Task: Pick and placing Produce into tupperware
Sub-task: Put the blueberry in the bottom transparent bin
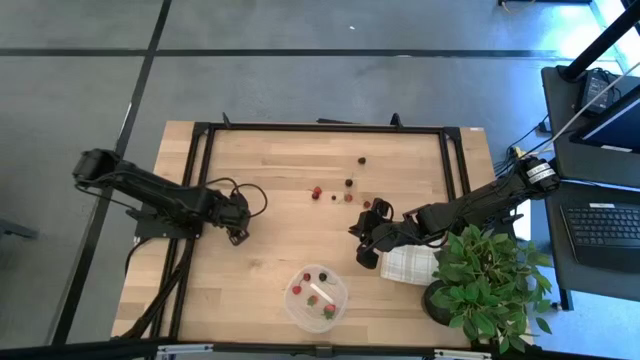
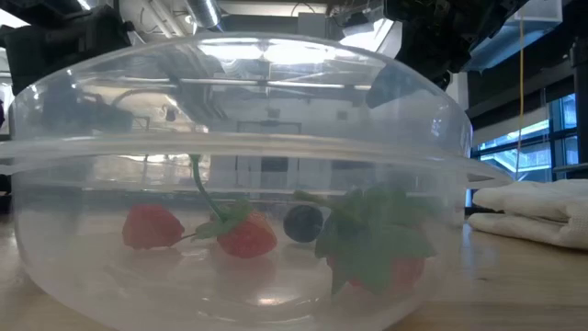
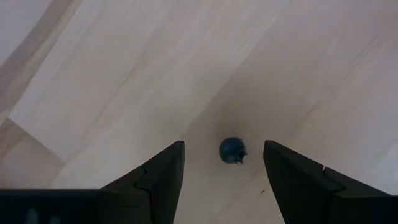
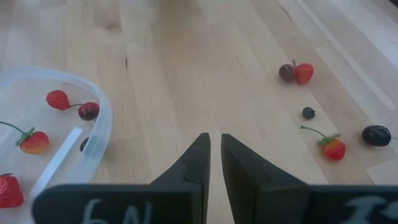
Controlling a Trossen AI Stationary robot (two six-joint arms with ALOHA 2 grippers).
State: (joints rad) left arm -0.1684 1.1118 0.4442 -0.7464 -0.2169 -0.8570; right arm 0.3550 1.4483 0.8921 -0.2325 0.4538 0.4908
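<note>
The tupperware [image 1: 316,297] sits at the worktop's [image 1: 270,180] near edge with produce inside, loose berries [image 1: 347,186] farther back, a cloth [image 1: 408,264] and plant [image 1: 487,278] to its right.

The only writing to be made out is hand-marked in white on the dark body of the right gripper [image 4: 214,144], seen in its own wrist view: what looks like "6N" just behind the fingers, and a partly cut-off mark at the far side that cannot be read.
</note>
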